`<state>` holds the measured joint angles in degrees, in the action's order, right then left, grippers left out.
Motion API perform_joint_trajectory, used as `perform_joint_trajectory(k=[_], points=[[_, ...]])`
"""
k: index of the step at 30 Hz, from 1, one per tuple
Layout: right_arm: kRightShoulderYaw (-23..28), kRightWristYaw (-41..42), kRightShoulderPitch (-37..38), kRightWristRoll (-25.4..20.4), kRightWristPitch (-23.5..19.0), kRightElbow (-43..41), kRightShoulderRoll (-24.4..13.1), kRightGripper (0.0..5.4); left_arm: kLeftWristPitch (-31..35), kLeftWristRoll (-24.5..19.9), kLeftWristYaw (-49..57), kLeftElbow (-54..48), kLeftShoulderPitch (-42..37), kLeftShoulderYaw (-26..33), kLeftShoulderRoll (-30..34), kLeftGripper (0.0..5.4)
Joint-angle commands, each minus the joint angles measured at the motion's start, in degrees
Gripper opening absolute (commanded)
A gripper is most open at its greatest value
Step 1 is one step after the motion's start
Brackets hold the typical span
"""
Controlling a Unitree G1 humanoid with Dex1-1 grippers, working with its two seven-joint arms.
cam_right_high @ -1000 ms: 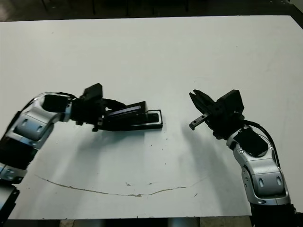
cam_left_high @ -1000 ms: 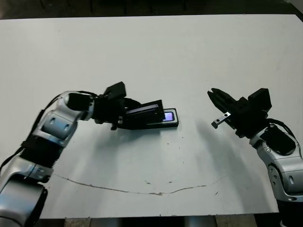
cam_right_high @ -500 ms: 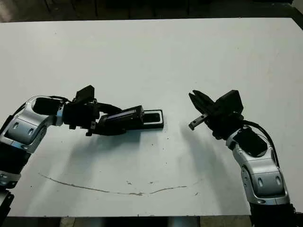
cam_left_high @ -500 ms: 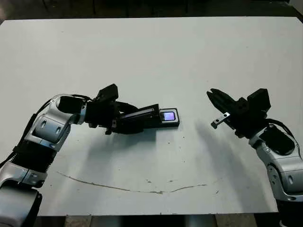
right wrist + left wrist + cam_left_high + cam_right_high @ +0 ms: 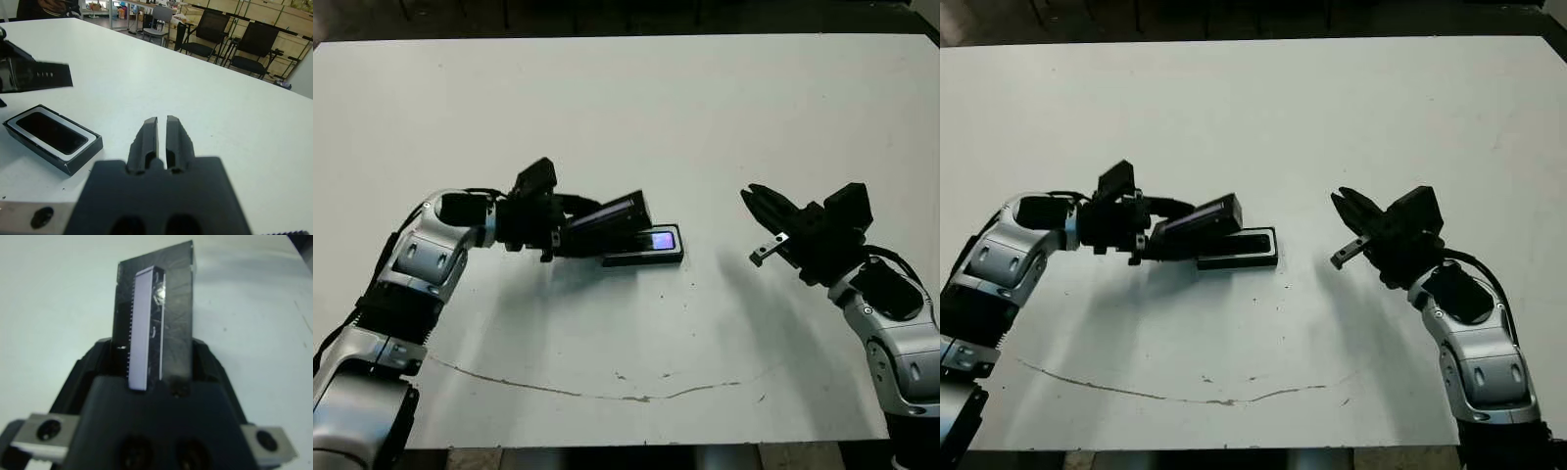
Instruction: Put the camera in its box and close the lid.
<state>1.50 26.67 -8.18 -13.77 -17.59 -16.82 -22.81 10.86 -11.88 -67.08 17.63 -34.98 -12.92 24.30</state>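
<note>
Left gripper holds the lid tilted above the box.
Right gripper, fingers nearly closed and empty, sits well apart.

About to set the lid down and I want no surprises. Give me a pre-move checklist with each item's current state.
1. Camera lying inside the box: ok.
2. Lid clamped in the left pincer: ok.
3. Lid level with the box: not ok, it is tilted.
4. Lid squarely over the box: not ok, it overlaps only the end nearer the left arm.
5. Right pincer clear of the box: ok, shut and off to the side.
6. Camera seated flush: cannot tell.
</note>
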Motion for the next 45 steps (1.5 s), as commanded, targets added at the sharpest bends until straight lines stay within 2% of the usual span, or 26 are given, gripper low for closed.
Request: perform_joint_trajectory(k=[1, 14, 21, 25, 29, 45], points=[[-0.1, -0.5, 0.9, 0.6, -1.5, -0.2, -0.4, 0.00, -0.2, 1.1, 0.5, 3.3, -1.3, -0.2, -0.5, 2.73], [0.2, 0.0, 1.1, 0.4, -0.9, 0.4, -0.5, 0.00, -8.5, 6.8, 1.6, 17.8, -6.3, -1.5, -3.6, 2.73], [0.0, -0.3, 1.1, 0.4, -1.1, 0.3, -0.4, 0.00, -7.7, 9.1, 0.6, 22.2, -8.3, -2.9, -4.7, 2.73], [0.1, -0.8, 1.4, 0.7, -2.6, -1.0, -0.8, 0.00, -6.5, 9.7, -2.1, 23.4, -9.4, -4.4, -4.5, 2.73], [0.1, -0.5, 1.5, 0.9, -1.6, -0.6, -0.6, 0.00, -5.9, 10.7, -5.2, 22.7, -10.2, -6.3, -3.5, 2.73], [0.2, -0.6, 1.9, 0.9, -2.4, -1.1, -0.3, 0.00, -3.9, 13.0, -12.5, 22.4, -12.1, -11.2, -2.1, 2.73]])
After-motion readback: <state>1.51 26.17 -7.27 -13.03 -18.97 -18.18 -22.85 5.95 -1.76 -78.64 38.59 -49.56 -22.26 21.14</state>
